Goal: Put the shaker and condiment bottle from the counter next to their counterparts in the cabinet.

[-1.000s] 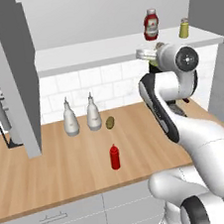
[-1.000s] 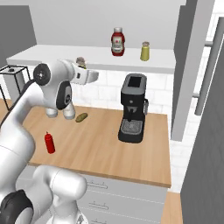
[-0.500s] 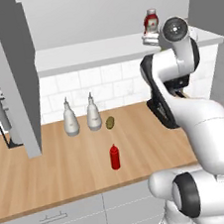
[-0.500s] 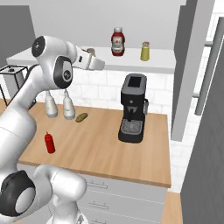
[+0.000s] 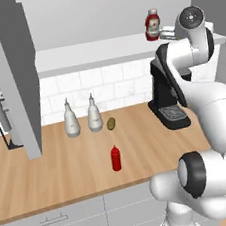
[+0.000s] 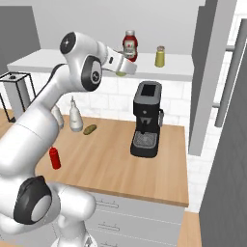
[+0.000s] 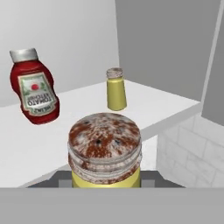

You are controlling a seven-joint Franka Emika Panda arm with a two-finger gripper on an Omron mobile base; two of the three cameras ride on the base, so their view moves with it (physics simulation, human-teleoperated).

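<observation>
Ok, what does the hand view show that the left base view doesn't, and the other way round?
Hand view: the shaker up close, its speckled cap facing the camera, and the twin shaker standing on the cabinet shelf beyond. Left base view: the counter with the condiment bottle, two spouted bottles and the coffee machine. Both: the labelled sauce bottle on the shelf.
</observation>
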